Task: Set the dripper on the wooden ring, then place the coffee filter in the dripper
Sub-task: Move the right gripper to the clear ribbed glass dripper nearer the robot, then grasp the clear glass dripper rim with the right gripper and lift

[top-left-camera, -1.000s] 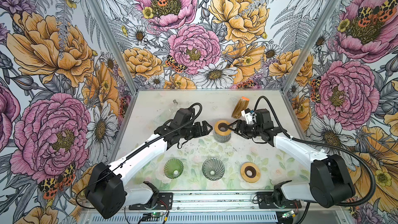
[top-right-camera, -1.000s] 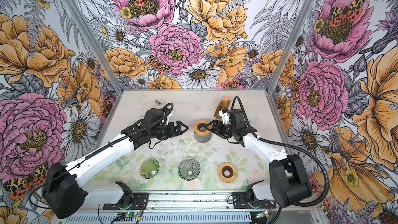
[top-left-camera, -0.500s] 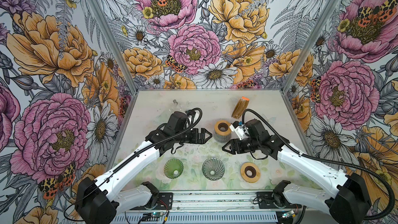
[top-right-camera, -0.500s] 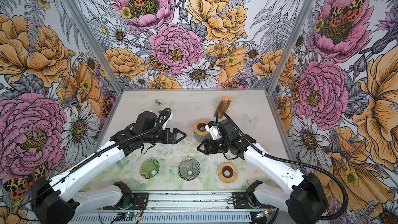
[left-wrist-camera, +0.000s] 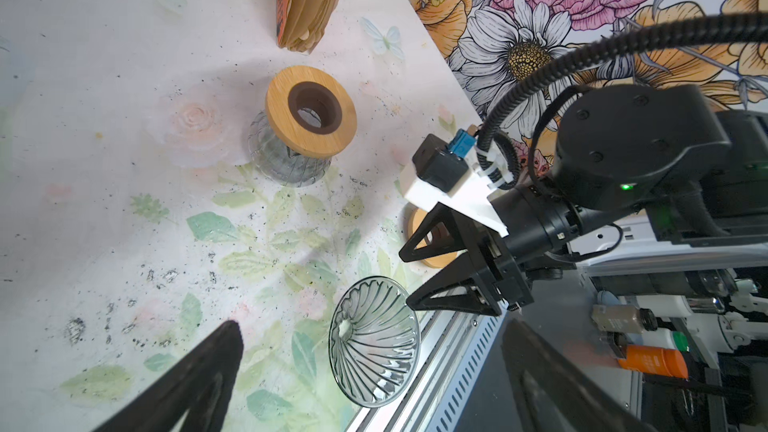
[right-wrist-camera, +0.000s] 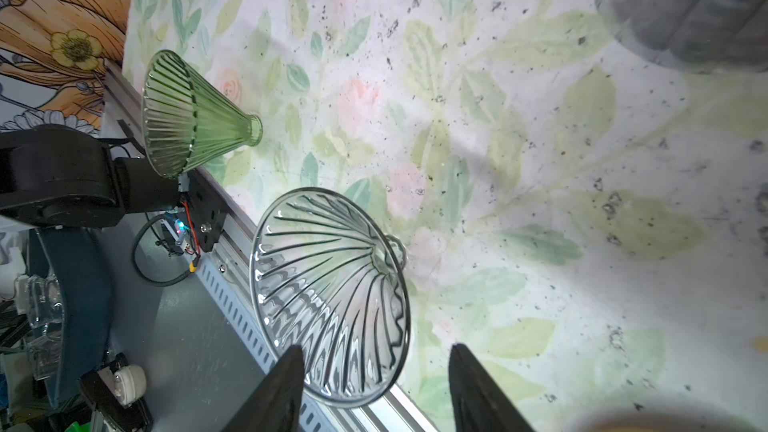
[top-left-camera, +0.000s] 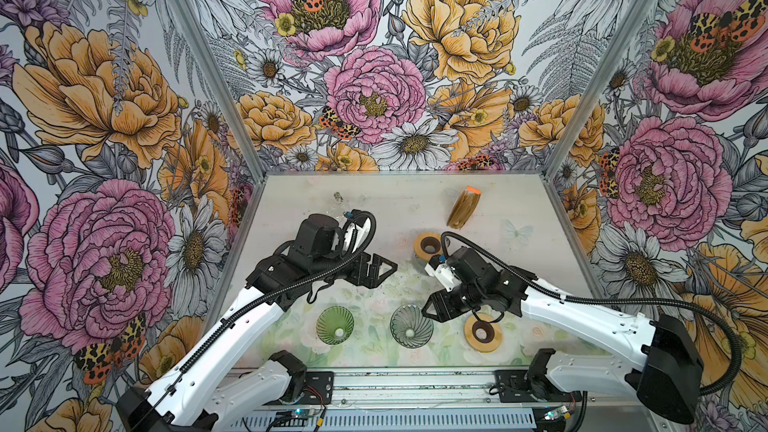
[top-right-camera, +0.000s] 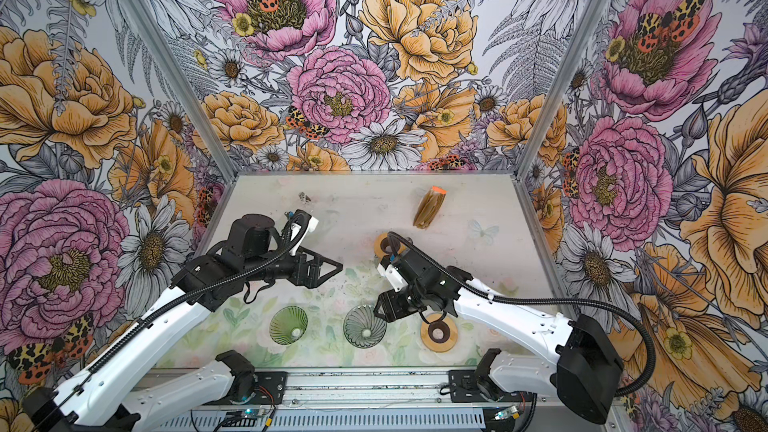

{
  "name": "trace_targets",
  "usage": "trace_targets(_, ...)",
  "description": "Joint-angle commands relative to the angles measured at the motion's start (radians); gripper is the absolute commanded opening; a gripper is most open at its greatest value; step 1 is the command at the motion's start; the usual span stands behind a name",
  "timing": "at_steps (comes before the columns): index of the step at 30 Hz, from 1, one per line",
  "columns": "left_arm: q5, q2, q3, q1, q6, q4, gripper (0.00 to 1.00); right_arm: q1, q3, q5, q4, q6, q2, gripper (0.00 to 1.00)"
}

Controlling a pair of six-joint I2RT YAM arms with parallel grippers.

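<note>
Jaws of the right gripper (top-left-camera: 426, 311) stand apart but narrowing, having swung from the far dripper (top-left-camera: 428, 245) to the clear dripper (top-left-camera: 411, 326); left gripper (top-left-camera: 382, 274) gapes empty. Coffee filters (top-left-camera: 463, 209) sit untouched at the back, so placing hasn't begun.

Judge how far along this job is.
Done: nothing; the brown paper filter stack stands untouched at the back. In hand: the right tool, open, sits at the rim of the clear ribbed glass dripper; the left tool hovers open, empty. Left: fetch a filter and seat it.
</note>
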Motion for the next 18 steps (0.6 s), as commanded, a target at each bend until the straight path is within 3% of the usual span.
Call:
trace_targets(1,0.07,-0.031,-0.004,0.009,0.065,-0.046,0.99,0.017,0.041,0.079,-0.005,0.022,0.022,0.57)
trace_targets(6,0.132,-0.048,-0.034,0.013,0.081,-0.045,0.99,0.033,0.046,0.104,0.005,0.035,0.065,0.53)
trace_targets(18,0.112,-0.082,-0.128,0.018,0.042,0.063,0.99,0.053,0.024,0.059,0.105,0.057,0.151,0.44)
